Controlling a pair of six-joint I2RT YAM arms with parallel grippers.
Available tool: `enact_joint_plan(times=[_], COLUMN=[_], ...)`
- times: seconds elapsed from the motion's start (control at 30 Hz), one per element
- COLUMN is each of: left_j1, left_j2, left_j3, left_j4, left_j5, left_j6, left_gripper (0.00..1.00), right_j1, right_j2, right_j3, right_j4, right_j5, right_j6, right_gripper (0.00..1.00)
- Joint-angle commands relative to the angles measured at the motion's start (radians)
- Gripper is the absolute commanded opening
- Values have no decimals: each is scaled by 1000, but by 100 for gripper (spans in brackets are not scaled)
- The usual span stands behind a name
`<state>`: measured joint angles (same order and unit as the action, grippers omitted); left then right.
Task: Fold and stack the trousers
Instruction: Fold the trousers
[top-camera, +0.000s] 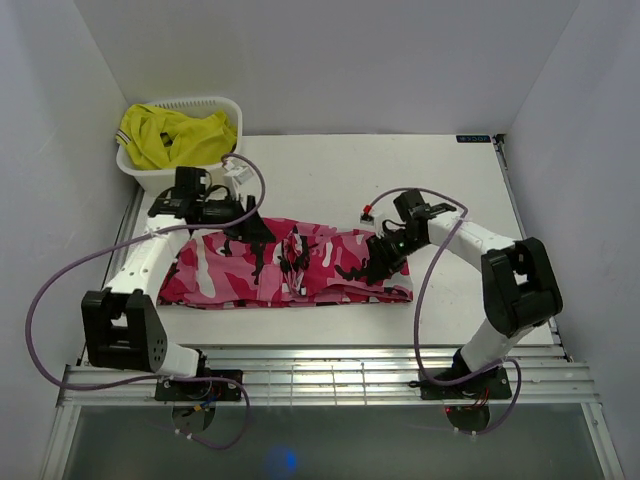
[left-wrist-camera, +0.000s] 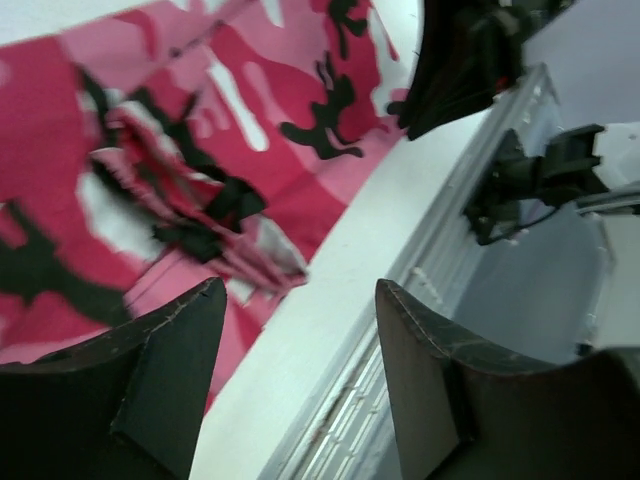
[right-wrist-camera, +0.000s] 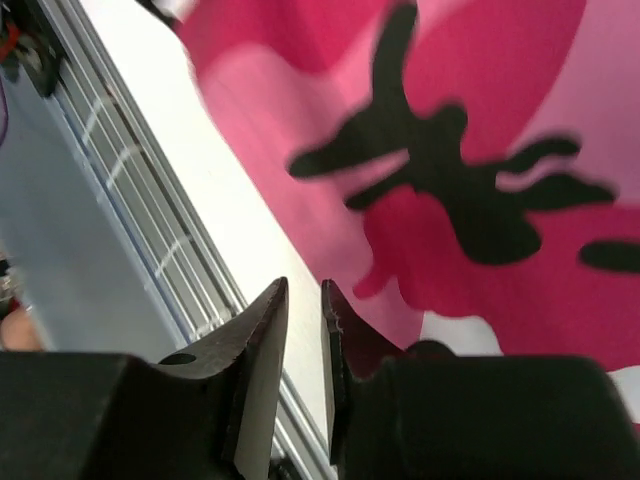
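The pink, white, dark red and black camouflage trousers (top-camera: 300, 265) lie in a long folded band across the middle of the table (top-camera: 330, 180). My left gripper (top-camera: 250, 228) hovers over their upper edge, left of centre. In the left wrist view it (left-wrist-camera: 300, 290) stands open with nothing between its fingers, the bunched trousers (left-wrist-camera: 150, 120) beyond it. My right gripper (top-camera: 383, 255) is over the right end of the band. Its jaws (right-wrist-camera: 304, 285) are down to a narrow empty slit above the table's bare strip, just beside the edge of the trousers (right-wrist-camera: 480, 120).
A white basket (top-camera: 200, 102) holding a yellow garment (top-camera: 175, 135) stands at the back left corner. Metal rails (top-camera: 320, 365) run along the table's near edge. Purple cables loop off both arms. White walls close in on three sides.
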<state>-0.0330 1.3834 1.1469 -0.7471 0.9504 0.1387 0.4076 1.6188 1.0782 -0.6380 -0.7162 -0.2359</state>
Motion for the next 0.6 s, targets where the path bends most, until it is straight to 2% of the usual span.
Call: enact_joint_plan(times=[0.0,0.13,0.3,0.33,0.47,0.57], left_j1=[-169,-271,-301,-301,-286,-234], left_j2=[66,188,311,333,428,442], left_j3=[-29,-53,-110,-110,-58,-67], left_j4=[221,357,404,388,163,94], left_j5=[51,63,82,50,-76,-127], left_j6=[-255,-390,-410,-387,-239,-183], left_gripper=[71,67,61,55,49,42], right_j1=[-45,-76,-90,-96,-113,-147], right_j2=[56,147,200,210,204,167], right_j3=[-43,-67,-87,-96,-95,-54], right_j4=[-115,-131,-124,-123,-147,-238], right_j5=[1,1,34,28,41,28], right_j6=[-82,-71,-85,-85,-112,-196], right_gripper=[24,20,22,22,23,23])
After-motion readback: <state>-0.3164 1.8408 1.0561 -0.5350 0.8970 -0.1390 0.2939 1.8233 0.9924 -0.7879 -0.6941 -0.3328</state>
